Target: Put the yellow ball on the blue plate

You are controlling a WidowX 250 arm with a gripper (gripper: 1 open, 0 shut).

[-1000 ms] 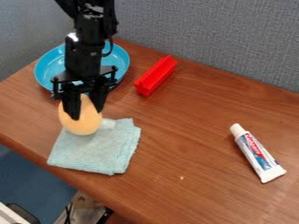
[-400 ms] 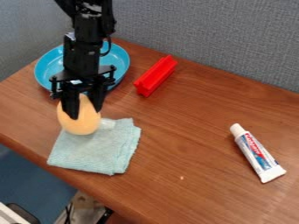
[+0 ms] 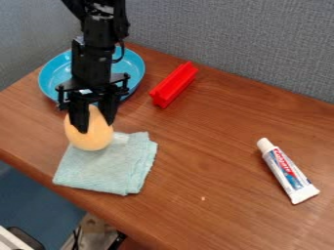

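Observation:
The yellow ball [image 3: 89, 133] is an egg-shaped yellow-orange object standing on the far-left corner of a pale teal cloth [image 3: 111, 162]. My black gripper [image 3: 90, 110] comes straight down onto its top, with one finger on each side, shut on the ball. The blue plate [image 3: 55, 70] is a glossy round dish just behind the ball at the table's left back corner. The arm hides much of the plate's middle.
A red rectangular block [image 3: 173, 84] lies to the right of the plate. A white toothpaste tube [image 3: 287, 169] rests at the right side of the wooden table [image 3: 222, 137]. The table's front edge runs close below the cloth.

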